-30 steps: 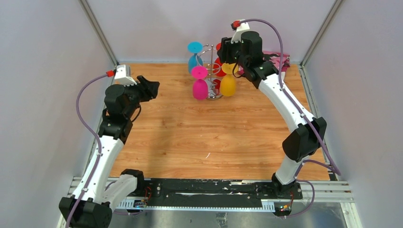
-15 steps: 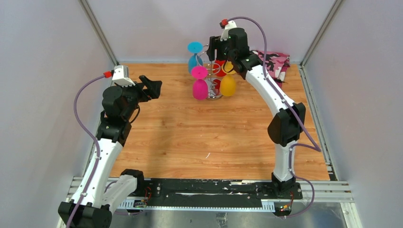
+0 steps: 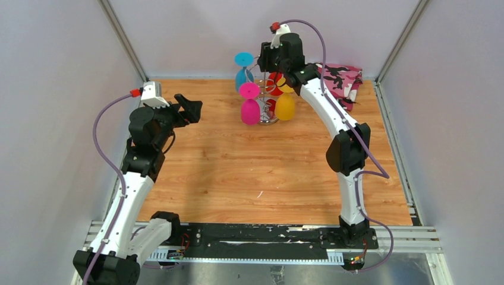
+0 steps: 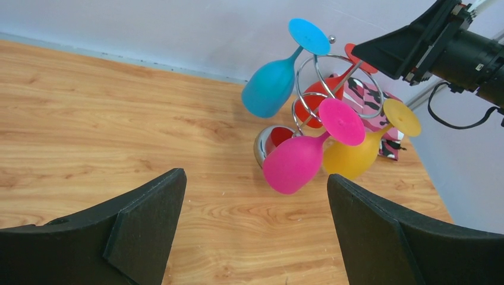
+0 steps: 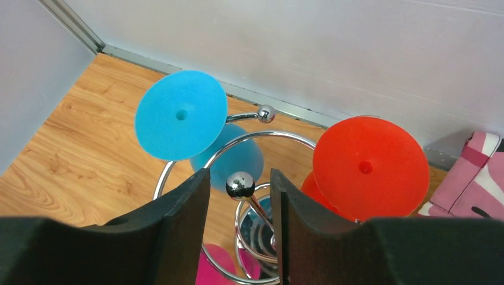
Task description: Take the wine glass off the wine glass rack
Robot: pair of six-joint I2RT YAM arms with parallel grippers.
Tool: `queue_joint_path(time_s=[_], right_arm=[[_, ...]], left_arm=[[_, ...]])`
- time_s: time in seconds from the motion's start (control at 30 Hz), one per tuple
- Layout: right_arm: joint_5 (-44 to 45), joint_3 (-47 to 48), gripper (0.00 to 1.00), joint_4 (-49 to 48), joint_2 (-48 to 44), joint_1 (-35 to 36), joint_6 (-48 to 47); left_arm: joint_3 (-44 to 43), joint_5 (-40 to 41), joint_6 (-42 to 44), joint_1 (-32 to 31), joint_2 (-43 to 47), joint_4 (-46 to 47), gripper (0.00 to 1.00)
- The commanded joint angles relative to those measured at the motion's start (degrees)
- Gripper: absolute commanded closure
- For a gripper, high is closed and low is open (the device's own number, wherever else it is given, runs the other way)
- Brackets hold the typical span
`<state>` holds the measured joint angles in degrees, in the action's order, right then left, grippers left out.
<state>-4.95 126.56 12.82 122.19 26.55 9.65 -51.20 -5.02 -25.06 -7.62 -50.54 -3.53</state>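
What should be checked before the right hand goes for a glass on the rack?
1. Open right hand: not ok, fingers closing, nothing held.
2. Alignment on one glass: not ok, it hangs over the top knob of the wine glass rack, between the feet of the blue glass and red glass.
3. Hanging pink glass, yellow glass: ok.
4. Idle left hand away from rack: ok, open.
5. Chosen glass: cannot tell.

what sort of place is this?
Probably a lab test cell, not a home: plain panel walls on metal frame posts, left arm and right arm bolted to a rail at the table edge, one chrome wine glass rack of coloured glasses.
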Motion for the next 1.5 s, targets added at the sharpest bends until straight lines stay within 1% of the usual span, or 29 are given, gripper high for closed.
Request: queue_joint_path(time_s=[0.0, 0.03, 0.13, 0.23, 0.33, 0.37, 0.43, 0.6, 0.8, 1.03, 1.2, 1.37, 1.47], right_arm=[[-0.21, 2.05, 0.59, -0.96, 1.73, 0.88, 0.50], [-0.29, 1.76, 0.64, -1.32, 1.73, 0.88, 0.57], [-0.16, 1.44, 0.70, -1.73, 1.81, 0.88, 0.58], [0.23, 1.67, 0.80, -1.68, 1.91, 0.88, 0.26], [0.51, 1.68, 0.98, -1.74, 1.84, 0.88, 0.06], [0.76, 1.61, 1.00, -1.74, 1.76, 0.95, 0.09], [1.02, 1.52, 1.00, -1.58, 1.61, 1.02, -0.05], [2.05, 1.54, 1.00, -0.72, 0.82, 2.01, -1.67], [3.97, 0.45, 1.00, -0.82, -1.98, 4.03, -4.03], [4.82, -0.41, 1.00, -0.82, -5.92, 5.34, -3.94], [4.69, -0.99, 1.00, 0.90, -7.94, 5.64, -4.19], [4.89, -7.63, 1.00, -0.37, -13.07, 7.04, -4.79], [7.44, -13.62, 1.00, -1.73, -16.95, 7.86, -4.90]], left_arm=[[0.74, 0.85, 0.71, 0.06, -0.52, 1.76, 0.05], [0.87, 0.84, 0.71, 0.06, -0.58, 1.90, 0.05], [1.22, 0.73, 0.71, 0.06, -0.94, 2.39, 0.05], [1.61, 0.62, 0.63, 0.06, -1.31, 2.80, 0.05], [2.12, 0.59, 0.47, 0.06, -1.57, 3.26, 0.05], [2.49, 0.62, 0.39, 0.06, -1.56, 3.27, 0.05], [3.17, 0.82, 0.07, 0.06, -1.57, 5.03, 0.05], [3.83, 0.64, 0.00, 0.06, -2.23, 5.98, 0.06], [3.82, 0.36, 0.40, 0.06, -2.91, 6.23, 0.13], [4.16, 0.58, 0.87, 0.06, -2.45, 6.25, 0.14], [4.09, 0.41, 0.72, 0.06, -2.24, 6.25, 0.14], [3.92, -0.42, 0.16, 0.06, -1.88, 6.25, 0.14], [3.99, -0.90, -0.23, 0.06, -1.45, 6.19, 0.14]])
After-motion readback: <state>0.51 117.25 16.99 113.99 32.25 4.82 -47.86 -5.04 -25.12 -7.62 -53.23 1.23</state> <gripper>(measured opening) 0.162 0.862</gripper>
